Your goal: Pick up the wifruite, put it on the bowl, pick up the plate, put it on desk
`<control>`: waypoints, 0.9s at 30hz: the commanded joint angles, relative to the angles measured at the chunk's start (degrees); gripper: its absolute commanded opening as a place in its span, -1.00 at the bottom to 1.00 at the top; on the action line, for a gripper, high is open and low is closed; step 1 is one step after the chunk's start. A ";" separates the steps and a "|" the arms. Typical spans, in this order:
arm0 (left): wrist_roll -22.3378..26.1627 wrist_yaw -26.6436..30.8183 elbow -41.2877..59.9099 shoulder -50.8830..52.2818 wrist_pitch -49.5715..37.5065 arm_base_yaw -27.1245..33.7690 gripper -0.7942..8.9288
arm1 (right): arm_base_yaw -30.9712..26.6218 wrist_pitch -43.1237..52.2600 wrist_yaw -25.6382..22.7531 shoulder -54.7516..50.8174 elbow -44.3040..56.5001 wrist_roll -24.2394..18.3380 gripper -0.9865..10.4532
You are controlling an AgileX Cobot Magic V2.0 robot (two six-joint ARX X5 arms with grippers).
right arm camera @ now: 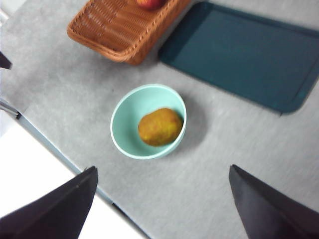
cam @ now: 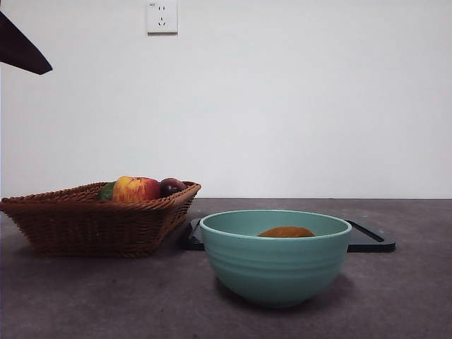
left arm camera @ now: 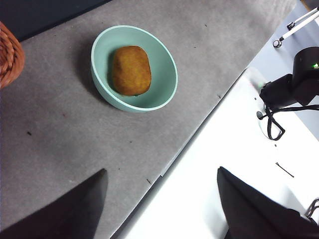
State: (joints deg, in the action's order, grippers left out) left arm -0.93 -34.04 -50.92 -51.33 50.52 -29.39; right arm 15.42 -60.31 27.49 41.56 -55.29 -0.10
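No text, label, brand, number or sign can be read in any view. A tiny dark mark is seen at the upper left corner of the wall socket (cam: 162, 17), but it is too small to be made out. Nothing is printed on the bowl (cam: 275, 265), the basket (cam: 85, 222) or the dark tray (cam: 371, 239).
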 commanded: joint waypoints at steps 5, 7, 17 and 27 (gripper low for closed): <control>0.72 -0.31 -0.31 -0.28 -0.83 -0.24 -0.13 | 2.93 11.65 1.95 3.15 9.99 9.68 -0.18; 0.72 -0.31 -0.31 -0.28 -0.83 -0.26 -0.13 | 4.48 16.68 1.90 4.28 13.14 12.46 -0.22; 0.70 -0.28 -0.31 -0.28 -2.12 -0.26 -0.13 | 13.35 34.84 -6.29 15.26 19.58 17.64 -0.30; 0.70 -0.31 -0.31 -0.28 -2.27 -0.26 -0.13 | 17.35 44.63 -12.72 26.60 19.58 17.68 -0.40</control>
State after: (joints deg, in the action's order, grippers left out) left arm -0.93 -34.06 -50.92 -51.33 48.62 -29.39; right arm 32.25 -16.49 15.16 67.02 -35.40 16.97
